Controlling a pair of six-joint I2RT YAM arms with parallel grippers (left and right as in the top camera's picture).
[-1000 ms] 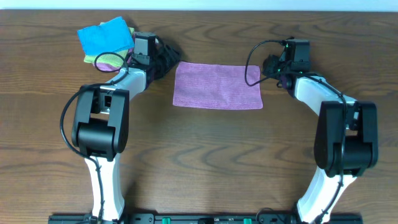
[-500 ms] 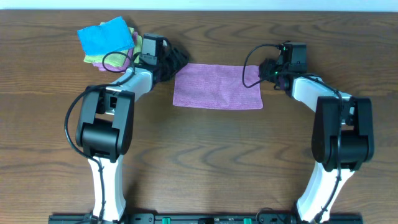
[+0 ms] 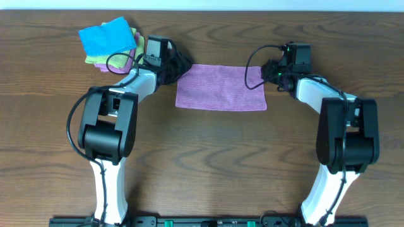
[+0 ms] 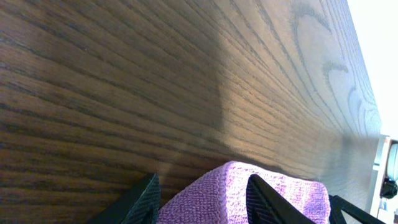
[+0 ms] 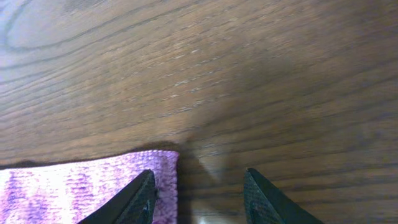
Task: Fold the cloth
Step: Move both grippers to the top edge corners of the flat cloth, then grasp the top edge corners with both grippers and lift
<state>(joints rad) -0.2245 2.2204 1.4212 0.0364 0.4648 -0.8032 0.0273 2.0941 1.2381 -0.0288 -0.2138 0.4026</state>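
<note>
The lilac cloth [image 3: 220, 87] lies flat as a rectangle at the back middle of the table. My left gripper [image 3: 179, 65] is open at the cloth's far left corner; in the left wrist view the raised corner of the cloth [image 4: 230, 190] sits between the two open fingers [image 4: 202, 199]. My right gripper [image 3: 268, 69] is open at the far right corner; in the right wrist view the cloth's corner [image 5: 149, 171] lies by the left finger, with bare wood between the fingers [image 5: 198, 196].
A bright blue folded cloth [image 3: 107, 35] lies on a light green one [image 3: 101, 61] at the back left, just behind my left arm. The table's far edge runs close behind both grippers.
My left gripper has moved right to the cloth's far left corner. My right gripper has moved left to the far right corner. The cloth has not moved.
</note>
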